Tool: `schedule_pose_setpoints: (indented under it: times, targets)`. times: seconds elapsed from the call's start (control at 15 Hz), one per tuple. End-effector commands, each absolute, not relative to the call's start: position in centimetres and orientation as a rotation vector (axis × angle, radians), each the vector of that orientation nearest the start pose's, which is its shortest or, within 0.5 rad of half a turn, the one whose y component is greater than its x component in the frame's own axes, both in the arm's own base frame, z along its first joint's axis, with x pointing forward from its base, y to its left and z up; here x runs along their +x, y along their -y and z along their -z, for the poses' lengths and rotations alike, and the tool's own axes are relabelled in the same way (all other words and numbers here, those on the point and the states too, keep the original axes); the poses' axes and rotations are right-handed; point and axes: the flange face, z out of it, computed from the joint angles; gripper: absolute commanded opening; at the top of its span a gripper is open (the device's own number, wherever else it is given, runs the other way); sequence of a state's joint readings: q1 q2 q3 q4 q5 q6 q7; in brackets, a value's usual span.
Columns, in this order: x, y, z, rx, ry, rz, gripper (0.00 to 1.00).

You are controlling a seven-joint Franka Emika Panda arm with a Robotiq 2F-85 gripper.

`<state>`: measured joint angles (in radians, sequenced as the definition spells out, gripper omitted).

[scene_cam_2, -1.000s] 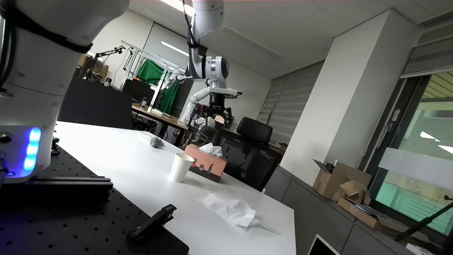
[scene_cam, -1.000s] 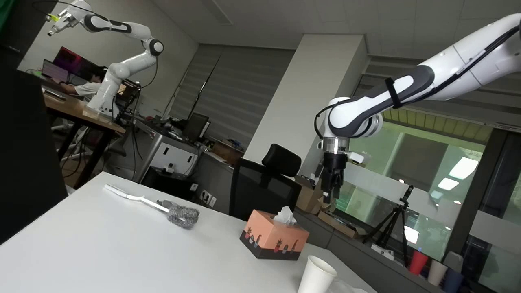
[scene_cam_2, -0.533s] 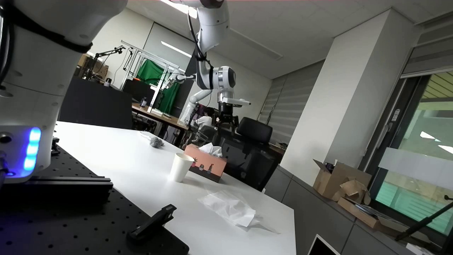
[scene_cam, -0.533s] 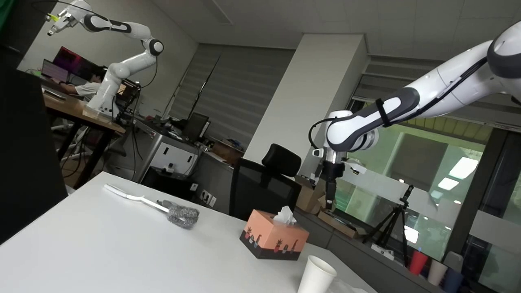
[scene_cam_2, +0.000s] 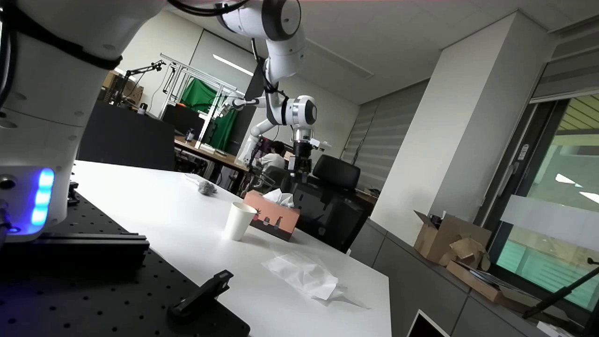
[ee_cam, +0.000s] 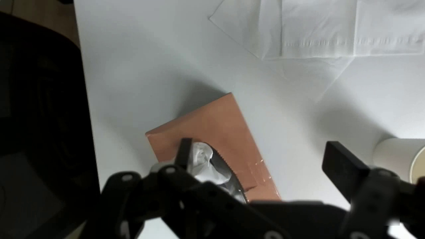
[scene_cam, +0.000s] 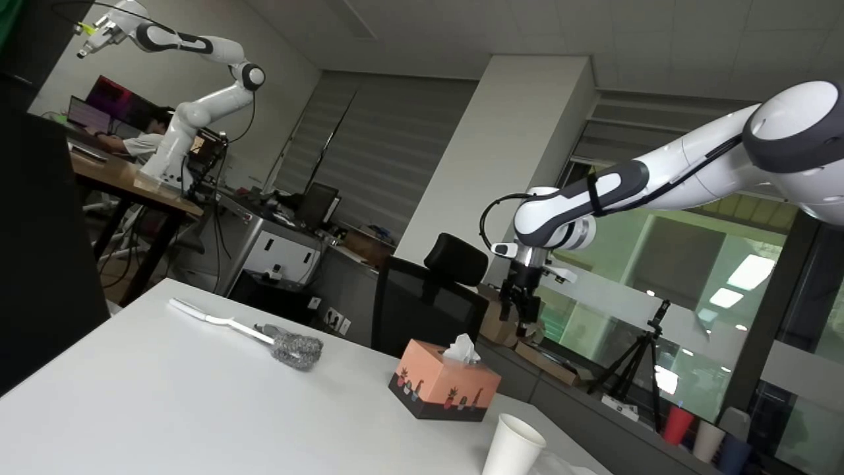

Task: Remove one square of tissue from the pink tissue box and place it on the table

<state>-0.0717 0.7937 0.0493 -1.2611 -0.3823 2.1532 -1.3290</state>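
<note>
- The pincer hangs above the counter, and its fingers are spread wide, with nothing pinched between them.
- In the wrist view, one finger overlaps the top of the tissue box, beside the slot; the second finger is over bare counter, toward the cup. In both exterior views the tips are higher than the box and apart from it.
- A white tissue sticks up out of the slot, so it is in the box.
- The box is pinkish orange with a dark bottom. It stands near the counter's edge, and in the wrist view a strip of bare surface shows between them.
- Just past this edge there is a black chair.
- A white paper cup stands upright near the box; the wrist view shows a free band between the two.
- A loose tissue lies creased on the counter, apart from box and cup, with free room between. Its thin corner points toward an edge.
- A brush with grey fluffy head lies well apart from the box, and a wide bare stretch separates them.
- In an exterior view, a black board with holes borders the counter.
</note>
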Motion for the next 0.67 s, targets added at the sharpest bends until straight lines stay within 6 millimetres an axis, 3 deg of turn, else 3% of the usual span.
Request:
schedule_pose_setpoints:
  times: [0.0,0.07,0.6]
  targets:
    - [78.0,3.6,-29.8,-2.258,2.534,-0.116,1.00]
    - [76.8,3.6,-29.4,-2.369,2.452,-0.159,1.00]
    - [76.9,3.4,-28.9,-2.343,2.470,-0.167,1.00]
